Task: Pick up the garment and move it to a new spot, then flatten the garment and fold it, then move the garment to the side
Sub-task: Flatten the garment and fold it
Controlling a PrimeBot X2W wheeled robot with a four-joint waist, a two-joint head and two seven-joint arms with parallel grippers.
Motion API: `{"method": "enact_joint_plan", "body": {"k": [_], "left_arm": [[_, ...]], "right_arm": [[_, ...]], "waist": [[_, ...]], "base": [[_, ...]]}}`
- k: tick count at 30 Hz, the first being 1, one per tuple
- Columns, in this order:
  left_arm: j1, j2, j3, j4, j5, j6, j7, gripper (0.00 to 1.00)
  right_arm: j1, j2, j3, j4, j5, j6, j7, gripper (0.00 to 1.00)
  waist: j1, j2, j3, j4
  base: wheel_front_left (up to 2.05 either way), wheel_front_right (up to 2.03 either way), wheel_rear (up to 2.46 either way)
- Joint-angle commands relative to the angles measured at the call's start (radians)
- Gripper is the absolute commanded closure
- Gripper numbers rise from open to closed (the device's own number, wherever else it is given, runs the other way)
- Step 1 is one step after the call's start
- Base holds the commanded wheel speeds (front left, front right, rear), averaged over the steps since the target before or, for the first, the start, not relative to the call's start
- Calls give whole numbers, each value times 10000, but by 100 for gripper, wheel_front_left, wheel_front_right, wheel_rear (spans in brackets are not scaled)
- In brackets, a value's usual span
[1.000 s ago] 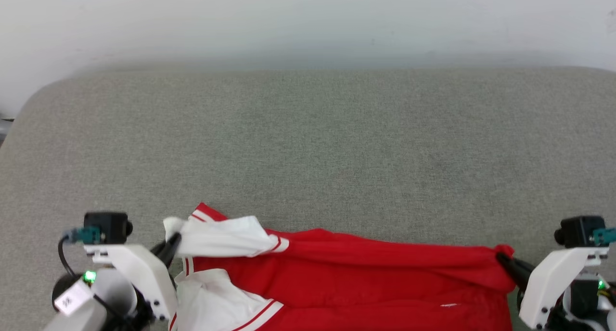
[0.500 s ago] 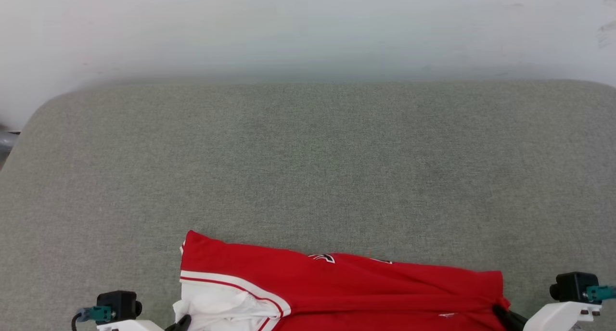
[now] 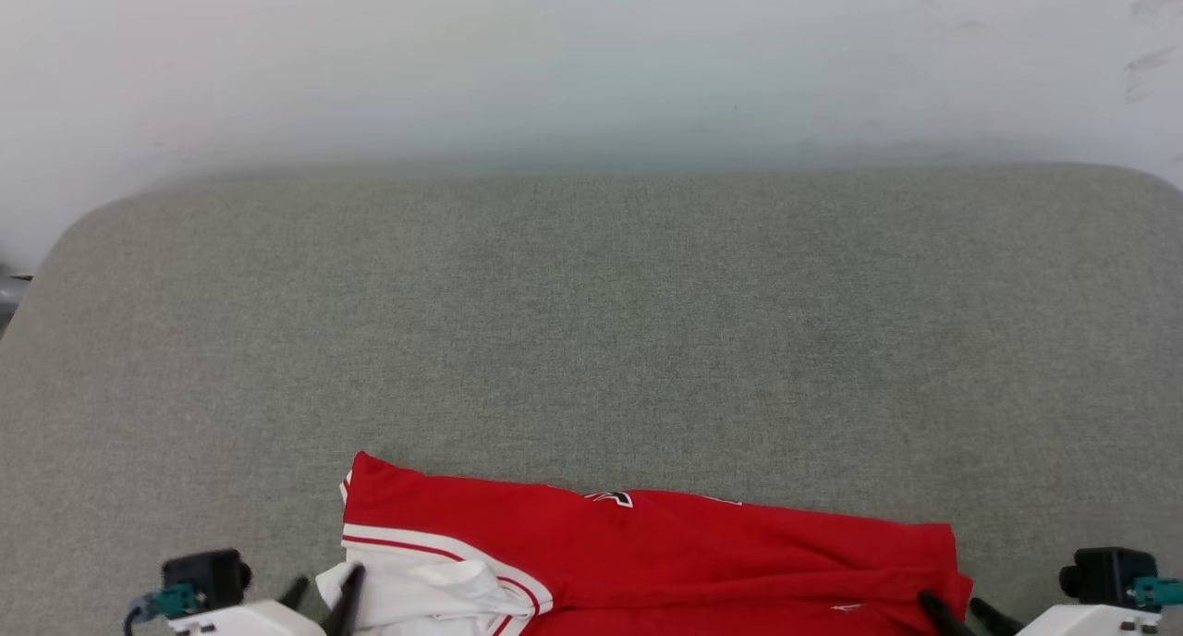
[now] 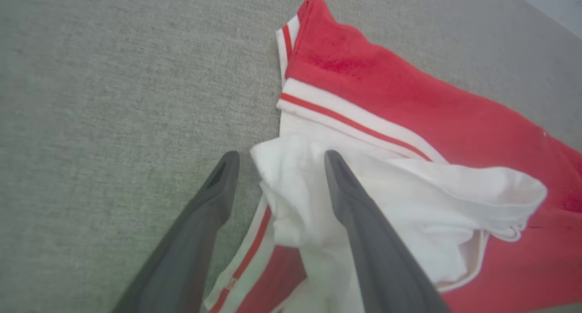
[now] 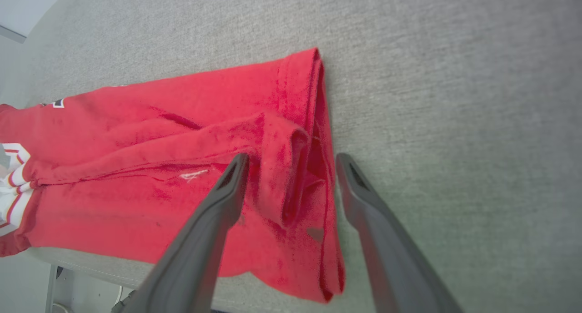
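The garment (image 3: 647,544), red with a white sleeve and striped trim, lies folded along the near edge of the grey padded surface (image 3: 591,322). A sliver of black print peeks out at its far fold. My left gripper (image 3: 323,592) stands open at the garment's left end. In the left wrist view the left gripper (image 4: 279,156) has the bunched white sleeve (image 4: 309,185) loose between its spread fingers. My right gripper (image 3: 959,610) is open at the right end. In the right wrist view the right gripper (image 5: 292,158) straddles a raised fold of the garment (image 5: 182,122), fingers apart.
A pale wall (image 3: 591,54) runs behind the grey surface. The surface's near edge (image 5: 91,265) lies just under the garment's hem, with floor below it. The surface has rounded far corners.
Both grippers have gone from shut on the garment's corners to open, letting it go. The lifted layer has been brought down toward me, so the garment lies folded. The head camera has tilted.
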Motion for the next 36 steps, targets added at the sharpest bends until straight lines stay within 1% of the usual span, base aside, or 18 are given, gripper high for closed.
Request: {"method": "enact_joint_plan", "body": {"k": [1,3,5,7,10,13,16,18,21,24,29,34,36], "left_arm": [[-229,-62,214,-105,141,121,-458,0],[-244,-108,265,-267,389,83,-1031,0],[-331,-146,379,-490,616,152,-1576,0],[-412,-165,498,-783,923,287,-2148,0],[-526,-214,591,-1223,1484,493,-2726,0],[-655,-318,792,-1795,2365,682,-3022,0],[-684,-565,1158,-2471,3250,832,-3084,0],[-625,-825,1505,-2926,3787,846,-3089,0],[-418,-1153,1811,-3403,4408,752,-3075,0],[-259,-1433,1981,-3571,4751,591,-3077,0],[-154,-1786,2189,-3510,4900,336,-3077,0],[-310,-2080,2390,-3215,4939,42,-3078,0],[-392,-2191,2472,-3139,4987,-65,-3078,0]], "right_arm": [[111,-126,-64,-194,-14,-6,2,0],[196,-290,-189,-411,-68,-8,72,0],[254,-403,-380,-641,-100,-8,183,0],[310,-501,-597,-844,-124,-8,413,0],[294,-721,-935,-1098,-259,-8,841,0],[221,-840,-1180,-1315,-416,-8,1333,0],[22,-862,-1214,-1456,-518,-6,1820,0],[-63,-880,-1139,-1480,-639,-8,2038,0],[-181,-802,-1017,-1397,-751,-8,2270,0],[-236,-695,-822,-1240,-826,-8,2393,0],[-384,-531,-413,-903,-845,-8,2382,0],[-575,-459,37,-124,-672,-5,2417,0],[-537,-388,260,222,-592,-3,2587,0]], "waist": [[1,-1,-85,-35],[1,-1,-191,-86],[1,-1,-289,-103],[1,-1,-353,-97],[1,-1,-425,-54],[1,-1,-399,60],[1,-1,-286,173],[1,-1,-174,282],[1,-1,1,476],[1,-1,181,690],[1,-1,533,979],[1,-1,813,1159],[1,-1,841,1207]], "base": [[0,0,0],[0,0,0],[0,0,0],[0,0,0],[0,0,0],[0,0,0],[0,0,0],[0,0,0],[0,0,0],[0,0,0],[0,0,0],[0,0,0],[0,0,0]]}}
